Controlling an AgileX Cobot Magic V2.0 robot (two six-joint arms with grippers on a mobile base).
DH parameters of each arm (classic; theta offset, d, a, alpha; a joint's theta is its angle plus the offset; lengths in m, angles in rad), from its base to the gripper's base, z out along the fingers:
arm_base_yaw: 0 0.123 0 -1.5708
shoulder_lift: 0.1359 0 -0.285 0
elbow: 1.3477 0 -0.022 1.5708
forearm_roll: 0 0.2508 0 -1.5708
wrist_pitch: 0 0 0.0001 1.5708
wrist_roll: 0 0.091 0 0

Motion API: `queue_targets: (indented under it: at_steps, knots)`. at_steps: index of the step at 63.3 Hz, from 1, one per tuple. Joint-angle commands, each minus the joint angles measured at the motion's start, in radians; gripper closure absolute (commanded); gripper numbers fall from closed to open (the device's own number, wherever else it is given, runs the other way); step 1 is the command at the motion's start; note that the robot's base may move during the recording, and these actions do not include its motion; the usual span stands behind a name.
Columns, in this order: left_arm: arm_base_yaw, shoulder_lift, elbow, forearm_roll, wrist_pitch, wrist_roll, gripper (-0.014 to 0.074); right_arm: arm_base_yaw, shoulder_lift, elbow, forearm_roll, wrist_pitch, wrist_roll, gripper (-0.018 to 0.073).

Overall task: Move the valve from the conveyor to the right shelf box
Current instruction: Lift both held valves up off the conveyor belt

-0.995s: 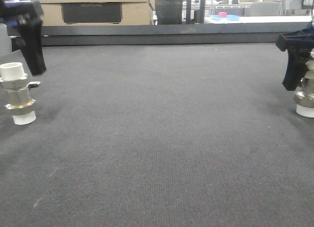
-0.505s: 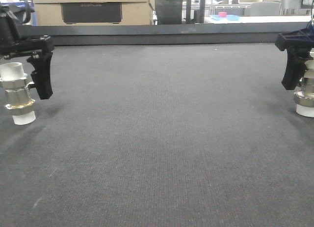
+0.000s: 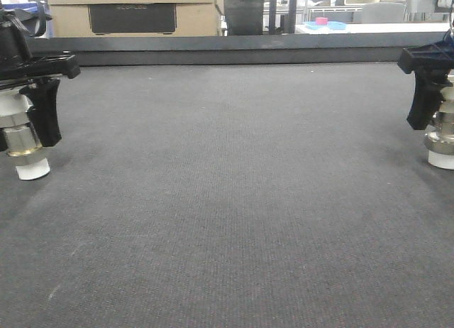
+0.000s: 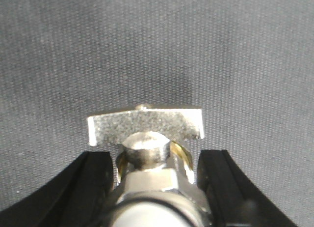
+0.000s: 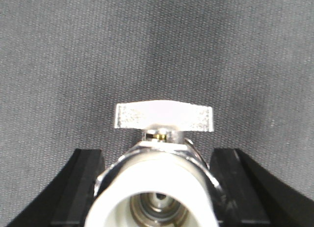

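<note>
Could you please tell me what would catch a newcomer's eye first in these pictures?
Two shiny metal valves with white ends stand upright at opposite edges of the wide grey belt: the left valve and the right valve. The black left end effector and right end effector each straddle one. The pictures do not show whether either has clamped.

Wide, flat, dark grey woven conveyor belt [image 3: 227, 200], level, filling almost all of the front view. Standing upright on it at the far left edge: a silvery metal valve with brass ring and white plastic ends [image 3: 21, 140], with its flat grey T-handle [image 4: 145, 125] lying crosswise. Standing upright at the far right edge: a second valve of the same kind [image 3: 443, 140], partly cut off by the frame, with open white end [image 5: 154, 187] upward and flat silvery handle [image 5: 164, 116] horizontal. Well apart from each other.
</note>
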Motion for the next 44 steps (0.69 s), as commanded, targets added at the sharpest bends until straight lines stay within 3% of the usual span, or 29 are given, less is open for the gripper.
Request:
queue_targets:
  at_steps: [1, 24, 44]
  knots:
    - [0.005, -0.004, -0.009, 0.004, -0.001, -0.001, 0.0699, 0.002, -0.01, -0.01, -0.002, -0.017, -0.008, 0.0727]
    - [0.005, -0.018, -0.035, 0.004, 0.109, -0.001, 0.0707, 0.002, -0.09, -0.01, -0.002, 0.005, -0.008, 0.0727]
    - [0.005, -0.143, -0.106, 0.004, 0.131, -0.001, 0.0707, 0.002, -0.248, -0.01, -0.002, 0.016, -0.008, 0.0727]
